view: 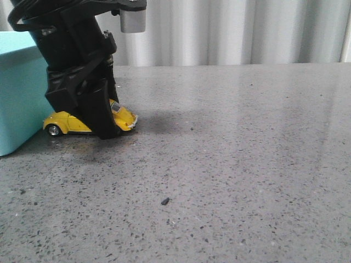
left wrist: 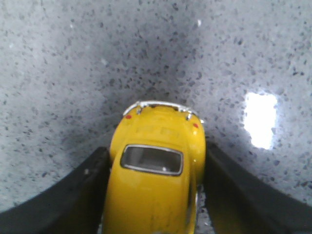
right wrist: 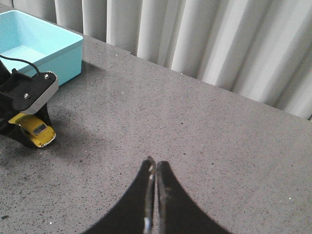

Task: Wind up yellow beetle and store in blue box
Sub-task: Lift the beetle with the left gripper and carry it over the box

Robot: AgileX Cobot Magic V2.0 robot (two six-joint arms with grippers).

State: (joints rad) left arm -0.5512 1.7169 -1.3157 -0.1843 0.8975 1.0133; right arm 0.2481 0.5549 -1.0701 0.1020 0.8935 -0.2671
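Two steps remain unfinished as the left gripper (view: 104,129) clamps the yellow beetle (view: 68,121) on the table (view: 247,164) beside the open blue box (view: 16,93), the right gripper (right wrist: 155,195) closed, empty.

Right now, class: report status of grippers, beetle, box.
Left gripper shut on yellow beetle, wheels on table. Right gripper shut, empty. Blue box open, path unobstructed.
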